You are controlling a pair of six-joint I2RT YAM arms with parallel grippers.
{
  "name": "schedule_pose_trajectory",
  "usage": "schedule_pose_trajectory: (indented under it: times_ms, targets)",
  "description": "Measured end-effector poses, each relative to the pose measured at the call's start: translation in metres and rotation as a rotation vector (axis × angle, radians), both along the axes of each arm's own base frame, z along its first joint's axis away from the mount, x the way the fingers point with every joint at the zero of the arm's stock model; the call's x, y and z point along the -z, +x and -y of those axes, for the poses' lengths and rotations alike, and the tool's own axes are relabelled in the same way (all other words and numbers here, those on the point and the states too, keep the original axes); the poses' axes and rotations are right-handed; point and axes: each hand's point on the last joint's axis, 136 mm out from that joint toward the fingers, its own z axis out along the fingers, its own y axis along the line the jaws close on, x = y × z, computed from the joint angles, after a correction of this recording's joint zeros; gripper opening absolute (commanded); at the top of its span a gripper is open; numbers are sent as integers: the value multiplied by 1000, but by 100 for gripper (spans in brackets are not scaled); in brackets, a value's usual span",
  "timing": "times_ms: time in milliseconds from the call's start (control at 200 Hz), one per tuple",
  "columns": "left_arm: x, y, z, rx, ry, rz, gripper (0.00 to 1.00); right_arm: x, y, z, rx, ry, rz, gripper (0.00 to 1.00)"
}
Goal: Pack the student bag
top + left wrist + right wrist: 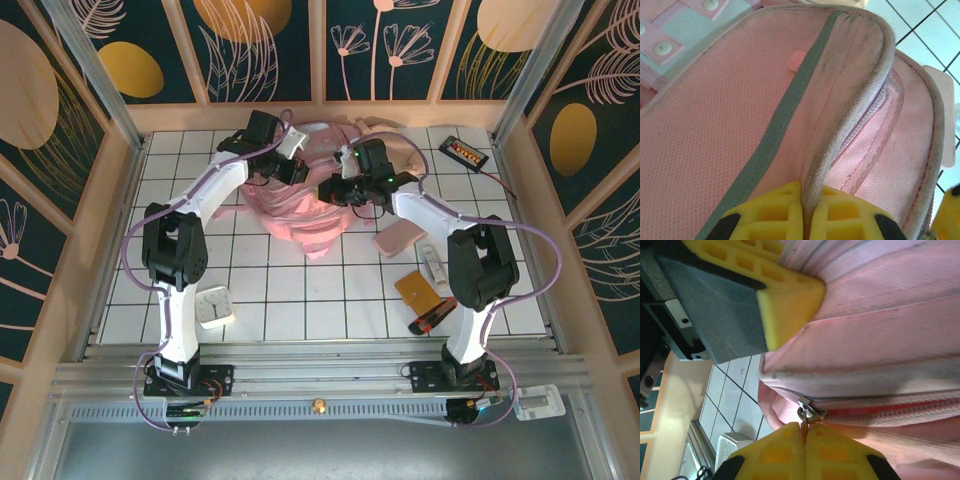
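The student bag [300,210], a big pink backpack, lies at the back middle of the tiled table. My left gripper [292,166] sits over its middle. In the left wrist view its yellow fingers [840,212] are shut on the bag's grey-white piped edge [840,130], beside a grey reflective strip [790,105]. My right gripper [336,190] is at the bag's right side. In the right wrist view it [805,432] is shut on the metal zipper pull [810,415], with the open zipper [890,412] running off to the right. The left gripper's finger [785,300] presses the bag above.
A white clock [214,307] stands near the left arm. To the right lie a beige-pink pouch [400,238], a white item [433,265], an orange booklet [418,290] and a red-and-black object [432,318]. A black device [464,152] lies at the back right corner.
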Motion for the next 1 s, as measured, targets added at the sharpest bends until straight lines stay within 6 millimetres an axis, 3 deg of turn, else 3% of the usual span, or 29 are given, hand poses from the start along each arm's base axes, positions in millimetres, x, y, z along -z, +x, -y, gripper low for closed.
schedule_pose_trajectory:
  times_ms: [145,300,460,585,706,856,1001]
  targets:
    - [4,-3,11,-53,48,-1,0,6,-9,-14,-6,-16,-18,0]
    - [-8,1,21,-113,44,18,0,20,-27,-36,-27,-34,-63,0]
    - [-14,3,16,-169,41,14,0,20,-22,-50,17,-26,-22,0]
    - [-17,5,13,-207,33,4,0,29,-20,-58,73,-4,104,0]
    - [-20,4,15,-239,14,-14,0,41,-31,-64,114,-2,280,0]
    - [-22,2,17,-273,-6,-38,0,22,-36,-81,131,-7,491,0]
    - [-29,3,8,-304,-14,-30,0,19,-29,-102,108,-80,620,0]
